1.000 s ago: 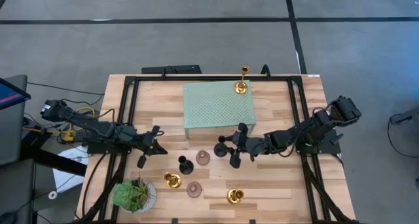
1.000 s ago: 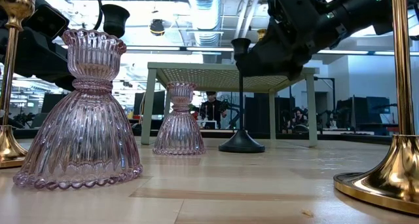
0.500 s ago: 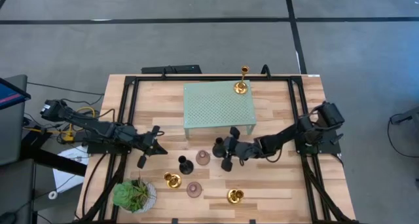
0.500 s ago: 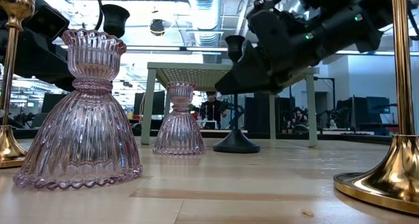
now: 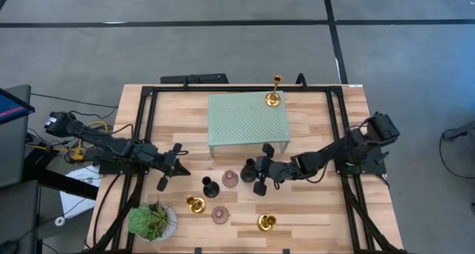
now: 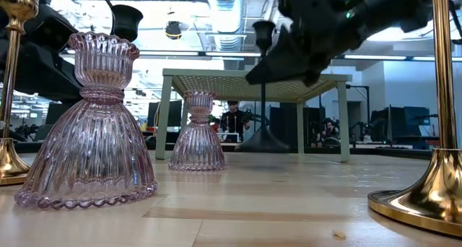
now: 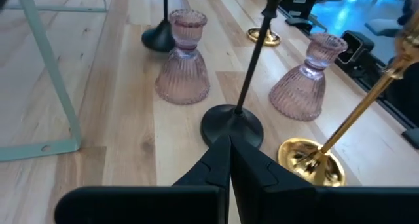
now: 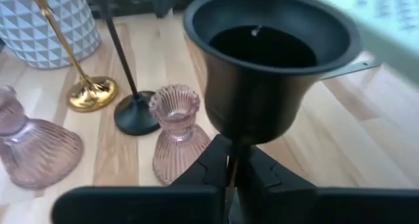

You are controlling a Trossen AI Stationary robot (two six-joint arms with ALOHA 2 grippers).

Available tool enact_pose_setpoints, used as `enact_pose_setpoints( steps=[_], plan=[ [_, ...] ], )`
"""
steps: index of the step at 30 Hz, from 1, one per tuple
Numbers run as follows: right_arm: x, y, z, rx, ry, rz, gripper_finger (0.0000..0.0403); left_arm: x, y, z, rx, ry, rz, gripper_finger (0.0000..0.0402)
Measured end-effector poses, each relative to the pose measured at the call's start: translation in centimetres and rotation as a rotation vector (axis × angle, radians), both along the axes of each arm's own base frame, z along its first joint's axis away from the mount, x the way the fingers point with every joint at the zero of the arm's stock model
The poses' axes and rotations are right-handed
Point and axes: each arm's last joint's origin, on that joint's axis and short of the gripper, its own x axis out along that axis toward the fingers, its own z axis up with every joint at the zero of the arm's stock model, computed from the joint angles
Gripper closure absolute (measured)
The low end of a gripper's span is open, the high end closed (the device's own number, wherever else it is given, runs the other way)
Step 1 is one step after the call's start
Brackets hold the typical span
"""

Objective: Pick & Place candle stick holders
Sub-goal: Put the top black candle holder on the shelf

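Observation:
My right gripper (image 5: 256, 171) is shut on a black candle stick holder (image 6: 264, 81) in front of the pale green platform (image 5: 249, 120). A second black holder (image 5: 211, 186) stands on its round base farther left. Two pink holders (image 5: 230, 179) (image 5: 220, 214) and two gold ones (image 5: 195, 204) (image 5: 267, 223) stand on the table. A third gold one (image 5: 274, 98) stands on the platform's far right corner. My left gripper (image 5: 182, 170) is shut and holds nothing. It hovers left of the group and points at the second black holder's base (image 7: 232, 122). My right gripper pinches the black holder's thin stem (image 8: 230, 157) between its two fingers, just under the cup (image 8: 268, 54). The fingers come level from the table's right side and lie across the stem. The holder stays upright, its base (image 6: 261, 141) a little above the tabletop.
A potted green plant (image 5: 152, 220) stands at the near left corner. The platform's legs (image 6: 164, 117) stand just behind the held holder. Black frame rails (image 5: 145, 135) run along the table's left and right sides. People and desks show in the room beyond the table.
My right gripper has moved toward the table's left, up to the black holder. It has shut on the stem below the cup and raised the holder slightly. The base has come up off the wood and the holder has stayed upright.

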Motion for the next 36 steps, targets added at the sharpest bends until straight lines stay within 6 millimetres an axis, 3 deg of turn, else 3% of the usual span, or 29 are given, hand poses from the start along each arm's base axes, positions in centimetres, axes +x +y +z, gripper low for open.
enact_pose_setpoints(
  steps=[10, 16, 21, 27, 36],
  plan=[
    [-1.8, -1.3, 6.6, 0.007, -0.006, 0.019, 0.0399, 0.0, 0.0, 0.1, 0.0, -0.009, 0.015, 0.0394],
    [-1.2, -2.2, 11.3, -0.047, 0.016, 0.084, 0.0401, 0.0, 0.0, 0.2, -0.003, -0.017, 0.015, 0.0394],
    [0.0, -4.7, 14.8, -0.137, -0.003, 0.074, 0.0401, 0.0, 0.0, 0.2, -0.005, -0.024, 0.015, 0.0394],
    [1.1, -9.2, 16.8, -0.195, -0.052, -0.02, 0.0402, 0.1, 0.0, 0.3, -0.007, -0.029, 0.015, 0.0394],
    [1.0, -14.8, 17.5, -0.133, -0.142, -0.186, 0.0402, 0.1, 0.0, 0.3, -0.009, -0.034, 0.015, 0.0394]
  ],
)
